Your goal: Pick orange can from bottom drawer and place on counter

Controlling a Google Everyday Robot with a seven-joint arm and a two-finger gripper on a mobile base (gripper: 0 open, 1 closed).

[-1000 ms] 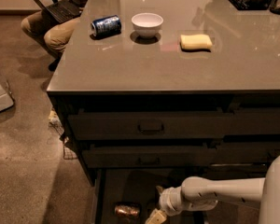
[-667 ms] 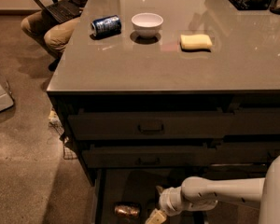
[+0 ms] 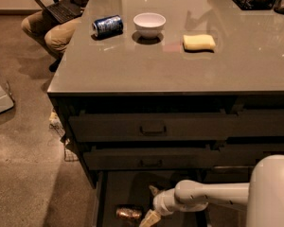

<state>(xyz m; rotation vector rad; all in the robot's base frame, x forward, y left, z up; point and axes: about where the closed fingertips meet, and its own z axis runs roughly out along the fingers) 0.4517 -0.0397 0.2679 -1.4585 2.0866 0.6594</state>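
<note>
Camera view is showing the bottom drawer point(image 3: 117, 193) standing pulled out under two closed ones, with the orange can point(image 3: 128, 213) lying on its side on the dark floor of the tray, towards the front left. The tool point(image 3: 148, 206) is hanging low inside the same drawer, just to the right of the can. Its fingers point(image 3: 149, 218) are standing spread with nothing between them, and the nearer one is sitting just beside the can's right end. I cannot tell whether it is touching.

The grasp looks not yet made, and the trouble is likely starting here. The can is round, shiny and lying free, so a finger coming in off centre is liable to be nudging it instead of pinching it, sending it rolling towards the left rail or the back of the tray. A pinch on the end only is risking a slip on the way up.

The second drawer point(image 3: 151, 159) is overhanging the rear of the tray, so a lift taken too far back is risking a knock against its front.

Up on the table point(image 3: 180, 74), the blue can point(image 3: 107, 25), bowl point(image 3: 149, 24) and sponge point(image 3: 199, 42) are sitting towards the far side. A can set down on its side near the front edge is liable to be rolling off
</note>
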